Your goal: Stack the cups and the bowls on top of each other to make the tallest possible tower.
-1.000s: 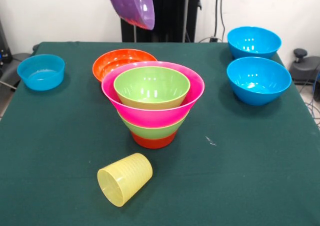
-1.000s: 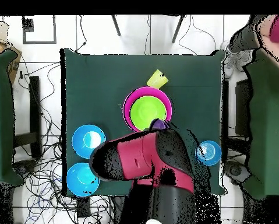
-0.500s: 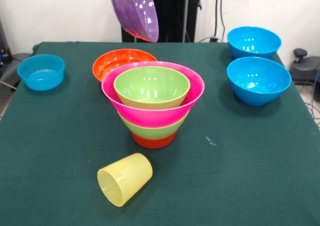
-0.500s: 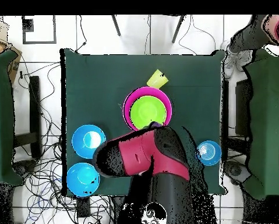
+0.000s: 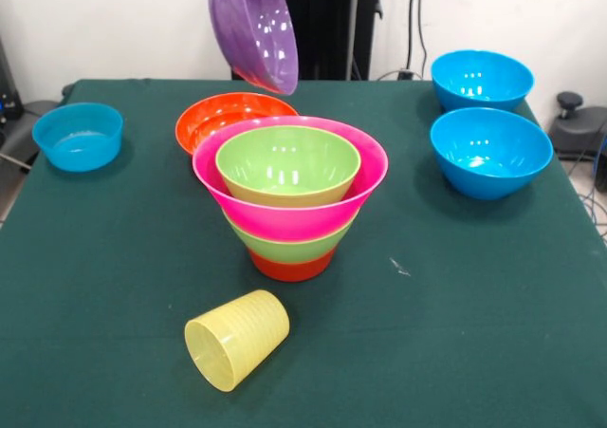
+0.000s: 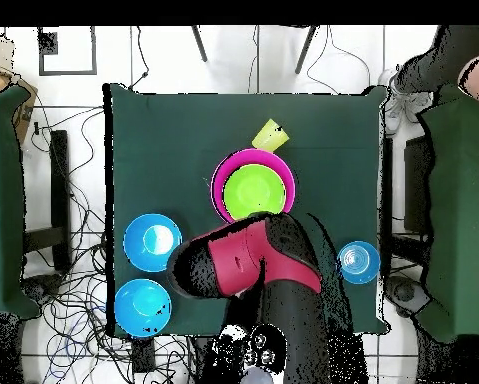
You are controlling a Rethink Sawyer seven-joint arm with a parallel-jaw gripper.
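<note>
A purple bowl (image 5: 253, 29) hangs tilted in the air above and behind the tower, its upper rim cut by the picture's top edge. My gripper holds it there, hidden above that edge and under the red arm (image 6: 245, 265) in the overhead view. The tower (image 5: 289, 200) stands mid-table: a small orange base (image 5: 292, 268), lime green, a flaring pink bowl (image 5: 285, 217), and a lime green bowl (image 5: 287, 162) inside. A pale-yellow cup (image 5: 237, 339) lies on its side in front of the tower. The overhead view shows the tower (image 6: 253, 187) and the cup (image 6: 270, 135).
An orange bowl (image 5: 213, 115) sits just behind the tower on the left. A small blue bowl (image 5: 78, 136) stands at the far left. Two larger blue bowls (image 5: 481, 77) (image 5: 490, 151) stand at the right. A person's sleeve (image 6: 478, 70) shows at the overhead view's right edge.
The purple bowl has come lower, closer above the orange bowl and the tower, and stands steeper. In the overhead view the arm has shifted a little. Nothing on the table has moved.
</note>
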